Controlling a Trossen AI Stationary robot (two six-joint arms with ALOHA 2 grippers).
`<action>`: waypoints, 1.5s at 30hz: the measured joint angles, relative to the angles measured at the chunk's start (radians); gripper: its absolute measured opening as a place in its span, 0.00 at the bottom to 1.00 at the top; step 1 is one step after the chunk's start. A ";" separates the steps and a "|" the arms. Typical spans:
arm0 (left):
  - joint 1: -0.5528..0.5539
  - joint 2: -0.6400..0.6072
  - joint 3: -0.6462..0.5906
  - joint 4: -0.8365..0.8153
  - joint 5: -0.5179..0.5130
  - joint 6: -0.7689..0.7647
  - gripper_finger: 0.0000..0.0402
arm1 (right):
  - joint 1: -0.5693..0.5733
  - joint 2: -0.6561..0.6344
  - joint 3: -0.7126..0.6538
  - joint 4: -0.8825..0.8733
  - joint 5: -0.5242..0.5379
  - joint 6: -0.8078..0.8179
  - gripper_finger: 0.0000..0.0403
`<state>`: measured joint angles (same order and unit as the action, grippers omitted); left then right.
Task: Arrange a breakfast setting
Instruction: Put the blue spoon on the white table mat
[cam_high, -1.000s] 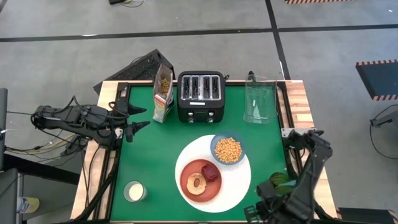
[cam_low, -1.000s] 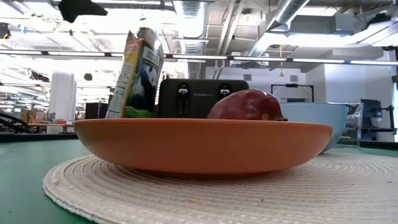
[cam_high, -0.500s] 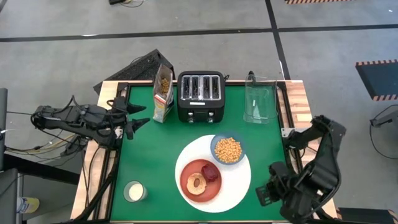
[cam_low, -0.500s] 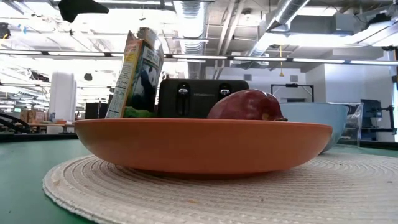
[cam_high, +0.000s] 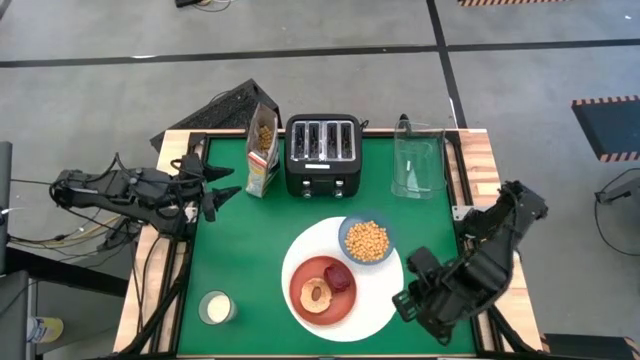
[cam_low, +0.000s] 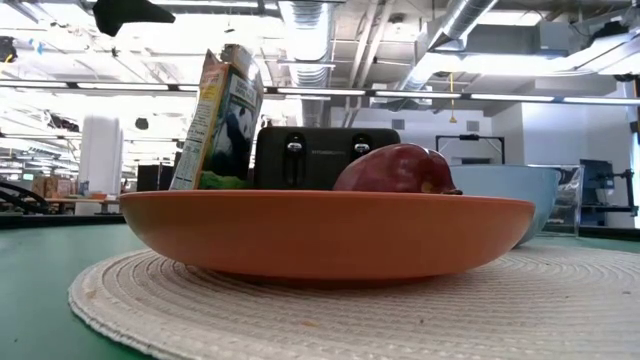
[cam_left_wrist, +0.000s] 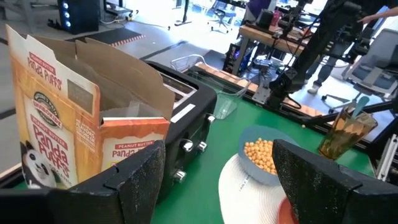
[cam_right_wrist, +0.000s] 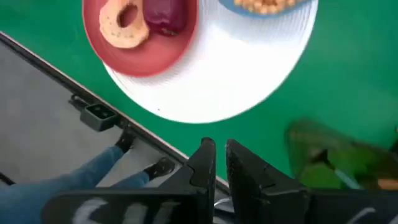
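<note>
A large round white placemat (cam_high: 385, 285) lies on the green table. On it sit a smaller red-orange plate (cam_high: 305, 310) and a small blue bowl (cam_high: 367, 241) of yellow cereal. A ring bagel (cam_high: 317, 294) and a dark red piece (cam_high: 339, 276) lie on the red-orange plate. A blue handle (cam_left_wrist: 359, 106) sticks up out of a tinted cup (cam_left_wrist: 345, 129) at the table's right edge. My right gripper (cam_high: 398, 303) is shut and empty above the white placemat's near right rim. My left gripper (cam_high: 222, 183) is open at the table's left edge, beside the cereal box.
A cereal box (cam_high: 262, 150), a black toaster (cam_high: 322, 155) and a clear container (cam_high: 417, 160) stand along the far edge. A glass of white liquid (cam_high: 216, 307) stands at the near left. My right arm hides the tinted cup in the high view.
My right gripper has swung from the table's near right corner toward the far edge, to the white placemat's right rim. Its arm now covers the tinted cup in the high view.
</note>
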<state>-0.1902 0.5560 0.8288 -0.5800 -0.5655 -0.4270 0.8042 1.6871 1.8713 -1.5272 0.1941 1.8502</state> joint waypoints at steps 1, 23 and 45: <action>0.000 0.000 0.000 0.000 0.000 -0.001 0.70 | -0.009 0.002 0.000 0.000 0.007 -0.022 0.15; 0.000 0.000 0.000 -0.006 0.000 0.000 0.70 | 0.023 0.020 0.000 -0.040 -0.120 0.027 0.24; 0.000 0.000 0.000 -0.005 -0.021 -0.004 0.70 | 0.138 -0.011 -0.105 -0.043 -0.214 0.371 0.45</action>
<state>-0.1904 0.5562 0.8288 -0.5850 -0.5869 -0.4315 0.9422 1.6758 1.7667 -1.5700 -0.0195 2.2211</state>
